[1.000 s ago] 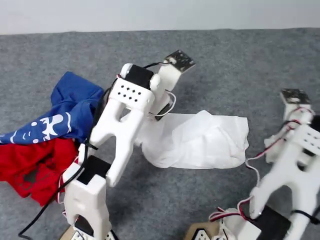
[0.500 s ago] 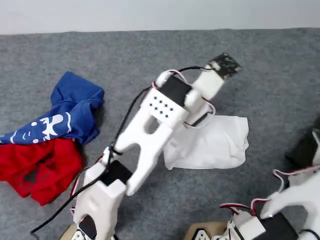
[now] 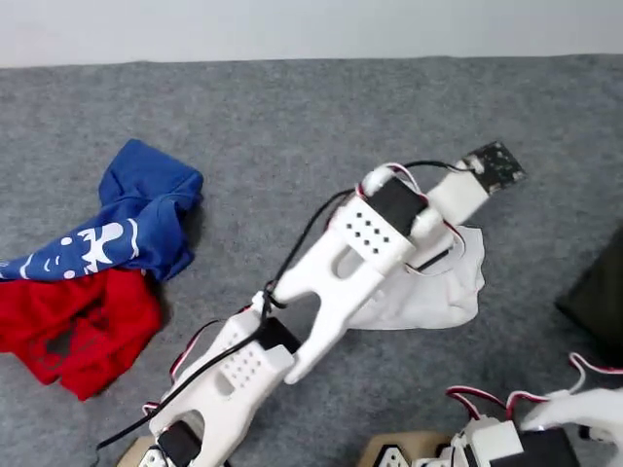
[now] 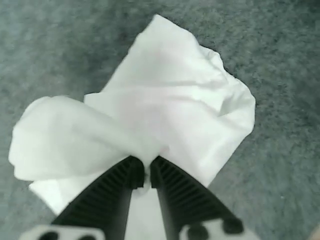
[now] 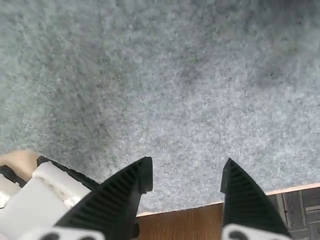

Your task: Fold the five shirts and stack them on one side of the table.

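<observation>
Far left on the grey mat (image 3: 292, 107) you've got the red shirt (image 3: 68, 326) and the blue shirt (image 3: 131, 219), both just crumpled heaps touching each other, so neither looks folded yet. Moving across, the left arm (image 3: 341, 277) stretches out over the middle to the white shirt (image 3: 433, 297), which sits right of centre, bunched up rather than flat. In the wrist view the left gripper (image 4: 147, 170) is pinched tight on a fold of that white shirt (image 4: 170, 90), with cloth puffing up around the tips. My guess is this is the step of carrying one edge over to make a fold. Next it probably needs to lay that edge down squarely on the rest of the cloth and let go without dragging the whole thing along. Over on the right there's a dark shape (image 3: 596, 292) at the edge I can't make out. The right gripper (image 5: 185, 175) hangs wide apart over bare mat by the table's edge, holding nothing.
</observation>
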